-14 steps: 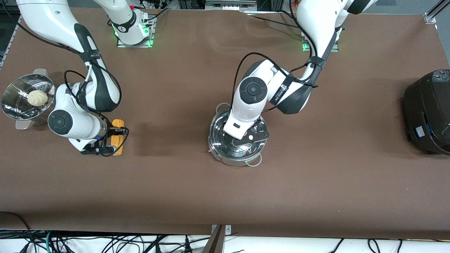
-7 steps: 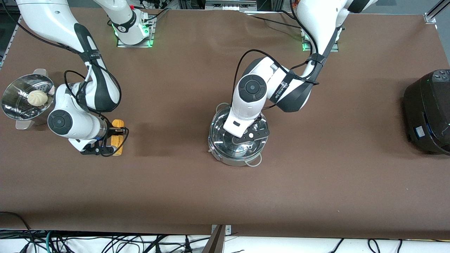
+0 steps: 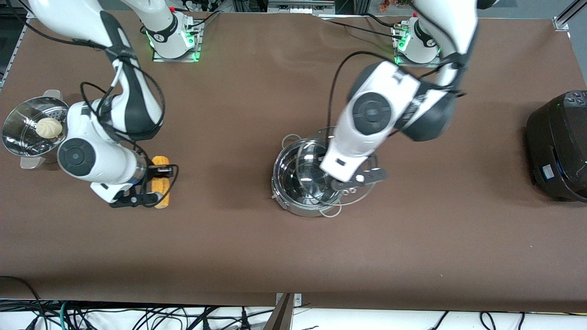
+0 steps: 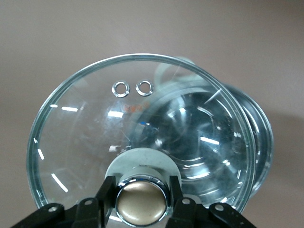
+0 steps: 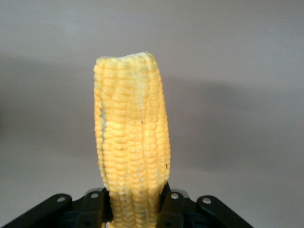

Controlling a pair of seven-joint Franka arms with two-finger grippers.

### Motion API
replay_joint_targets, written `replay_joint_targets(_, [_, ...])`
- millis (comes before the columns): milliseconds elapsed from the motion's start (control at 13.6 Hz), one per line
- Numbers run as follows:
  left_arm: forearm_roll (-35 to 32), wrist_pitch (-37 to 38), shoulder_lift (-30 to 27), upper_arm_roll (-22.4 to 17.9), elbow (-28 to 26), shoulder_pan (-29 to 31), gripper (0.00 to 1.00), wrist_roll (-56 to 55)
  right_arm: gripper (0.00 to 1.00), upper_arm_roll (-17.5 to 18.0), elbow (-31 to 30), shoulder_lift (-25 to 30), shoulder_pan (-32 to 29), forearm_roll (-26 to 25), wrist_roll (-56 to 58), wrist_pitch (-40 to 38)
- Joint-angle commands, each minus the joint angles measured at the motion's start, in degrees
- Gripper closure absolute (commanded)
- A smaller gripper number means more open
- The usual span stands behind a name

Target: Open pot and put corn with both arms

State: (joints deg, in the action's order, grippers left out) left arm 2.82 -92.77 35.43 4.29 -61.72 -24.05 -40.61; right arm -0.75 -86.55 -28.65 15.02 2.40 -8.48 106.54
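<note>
The steel pot (image 3: 286, 195) stands open mid-table; it also shows in the left wrist view (image 4: 260, 137). My left gripper (image 3: 355, 180) is shut on the knob (image 4: 142, 203) of the glass lid (image 3: 313, 155) and holds the lid tilted above the pot, shifted toward the left arm's end. The lid fills the left wrist view (image 4: 95, 137). My right gripper (image 3: 153, 185) is shut on one end of the yellow corn (image 3: 161, 182) and holds it well above the table, near the steamer bowl. In the right wrist view the corn (image 5: 130, 137) sticks out from between the fingers (image 5: 95, 209).
A perforated steel steamer bowl (image 3: 18, 137) with a pale bun (image 3: 49, 128) stands at the right arm's end of the table. A black round cooker (image 3: 557, 142) stands at the left arm's end. Cables hang along the table's near edge.
My left gripper has lifted the glass lid off the pot and carried it up and toward the left arm's end. My right gripper has risen slightly with the corn.
</note>
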Motion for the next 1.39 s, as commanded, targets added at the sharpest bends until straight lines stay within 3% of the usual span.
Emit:
replay_joint_targets(0, [1.3, 3.3, -6.8, 0.0, -6.7, 5.7, 1.00, 12.7, 1.00, -0.3, 4.2, -1.7, 5.6, 4.1, -12.0, -1.3])
replay_joint_targets(293, [-1.7, -0.3, -16.1, 0.2, -23.2, 13.8, 1.00, 23.0, 1.00, 0.8, 11.7, -7.5, 14.3, 11.2, -28.0, 4.2])
replay_joint_targets(440, [-1.9, -9.5, -21.3, 0.2, -36.0, 17.2, 1.00, 27.5, 1.00, 3.2, 15.6, -11.8, 17.2, 15.6, -32.7, 11.6])
replay_joint_targets(587, [-1.9, -19.2, -23.3, 0.2, -45.8, 20.0, 1.00, 31.0, 1.00, 3.7, 16.1, -15.1, 20.6, 16.1, -34.8, 21.8])
replay_joint_targets(880, [-1.9, -34.4, -20.5, 0.2, -56.1, 22.6, 1.00, 33.0, 1.00, 3.7, 16.0, -18.5, 22.9, 16.1, -34.7, 26.3])
replay_joint_targets(1100, [-1.9, -37.5, -17.0, 0.2, -56.8, 22.7, 1.00, 33.0, 0.92, 3.7, 15.9, -20.1, 25.1, 16.0, -34.9, 26.6])
replay_joint_targets(1247, [-1.9, -39.6, -15.0, 0.2, -56.8, 23.3, 1.00, 33.1, 0.01, 3.6, 15.9, -20.0, 25.4, 14.7, -34.2, 26.4])
replay_joint_targets(1320, [-1.9, -40.1, -14.0, 0.2, -56.8, 23.5, 1.00, 33.1, 0.00, 3.6, 15.9, -19.5, 25.8, 12.6, -34.1, 26.2])
